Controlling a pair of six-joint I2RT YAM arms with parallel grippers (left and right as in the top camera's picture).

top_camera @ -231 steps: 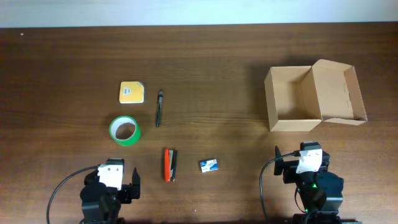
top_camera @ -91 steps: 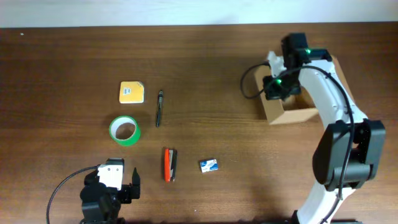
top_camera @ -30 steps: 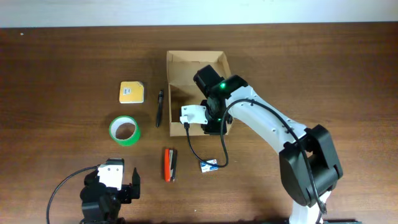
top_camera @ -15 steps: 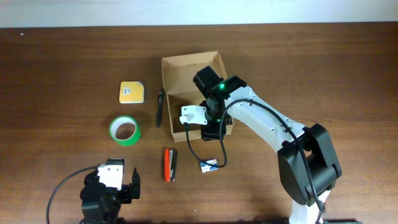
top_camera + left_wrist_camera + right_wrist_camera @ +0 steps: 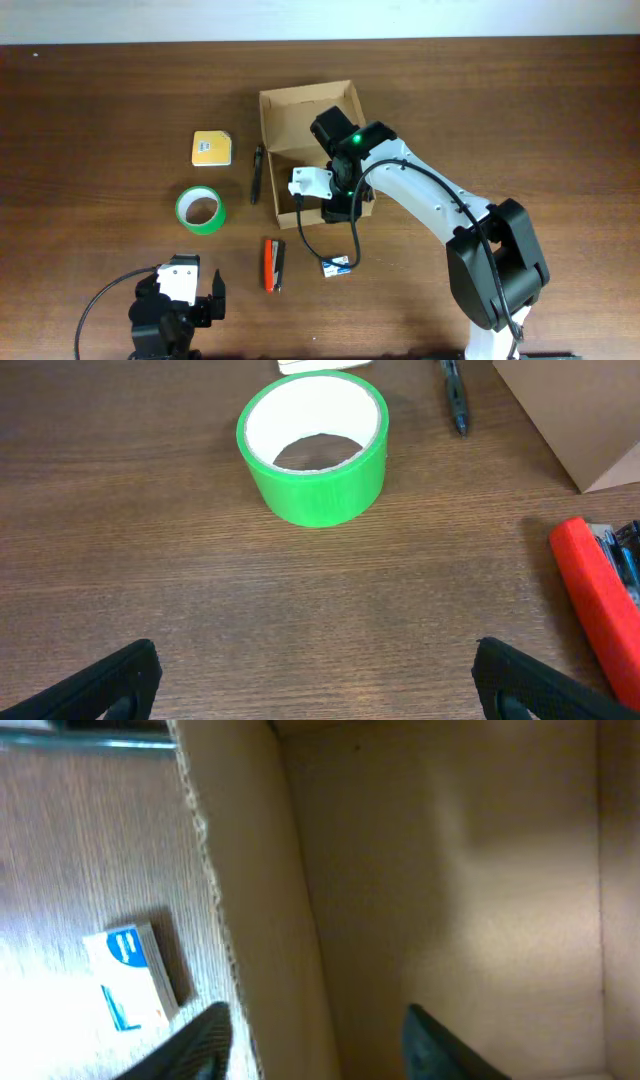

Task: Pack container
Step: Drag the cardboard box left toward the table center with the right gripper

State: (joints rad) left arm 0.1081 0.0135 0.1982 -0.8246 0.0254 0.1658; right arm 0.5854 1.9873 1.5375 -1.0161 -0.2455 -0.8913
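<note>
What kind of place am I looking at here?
Probably a robotics test bench dressed as an office desk: a dark wooden table carries a green tape roll, a red stapler and an open tan cardboard box, with a white-and-black robot arm over it.

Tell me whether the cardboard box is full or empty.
Empty as far as visible: the box shows bare cardboard floor overhead and in the right wrist view; the right arm hides part.

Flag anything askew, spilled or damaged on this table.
Only the tan cardboard box stands out: it sits slightly skewed to the brown wooden table edge, with the right claw straddling one wall. Nothing looks spilled or damaged.
</note>
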